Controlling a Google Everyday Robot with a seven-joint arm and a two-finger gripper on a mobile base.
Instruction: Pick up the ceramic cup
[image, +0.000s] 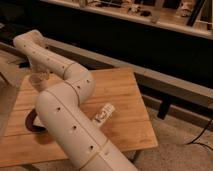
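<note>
The gripper (38, 75) hangs right at the ceramic cup (36, 82) on the table (120, 100), lift seemingly not yet done.

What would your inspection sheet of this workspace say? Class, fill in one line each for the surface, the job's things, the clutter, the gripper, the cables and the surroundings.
Surface: wooden table, light slatted top, on a speckled floor.
Job's things: cup, whitish, upright near the table's far left, right under the arm's end.
Clutter: dark bowl at the left edge, partly hidden by the arm; white bottle lying on its side near the middle.
Gripper: gripper at the far left, just above the cup.
Cables: one dark cable on the floor at the right.
Surroundings: long dark counter behind the table, with small items on top too blurred to name.
</note>
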